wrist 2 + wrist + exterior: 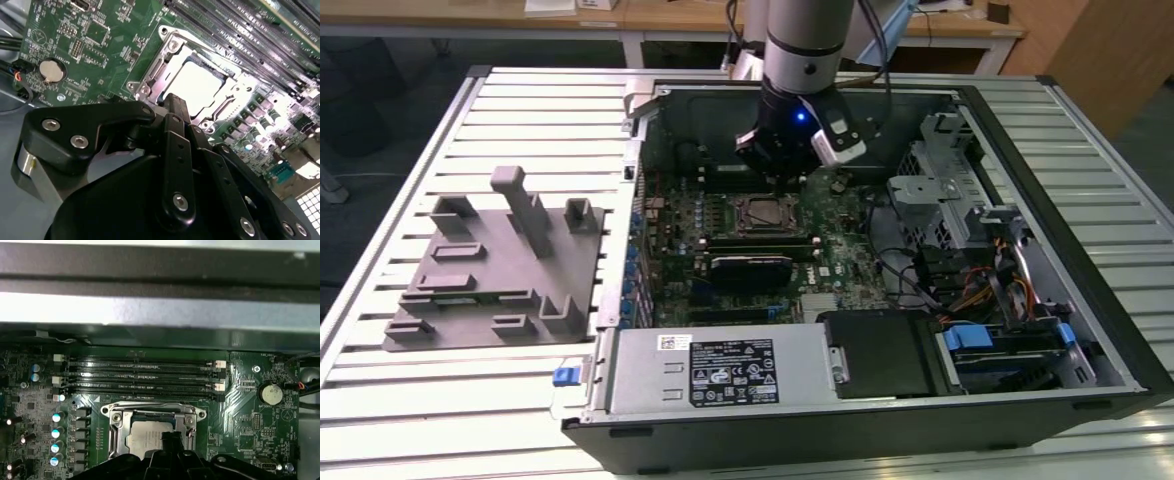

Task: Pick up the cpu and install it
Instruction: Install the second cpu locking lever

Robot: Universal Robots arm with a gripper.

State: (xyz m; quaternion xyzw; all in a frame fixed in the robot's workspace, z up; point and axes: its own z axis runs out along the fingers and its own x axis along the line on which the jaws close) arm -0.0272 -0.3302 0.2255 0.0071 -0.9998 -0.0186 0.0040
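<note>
The cpu (765,211) is a pale silvery square lying flat inside the metal socket frame (150,82) on the green motherboard, within the open computer case. Both wrist views show the cpu (200,82) (142,440) seated in the frame. My gripper (781,180) hangs just above the socket's edge, between the two banks of memory slots. Its black fingers meet at a point (173,100) (170,436), shut, with nothing between them. The fingertips hide part of the chip's near rim.
A large grey fixture block (494,265) with upright posts stands on the slatted table at the exterior view's left. Memory slots (140,372), a coin battery (270,392), a power supply (720,370), a drive cage (947,170) and loose cables (987,290) crowd the case.
</note>
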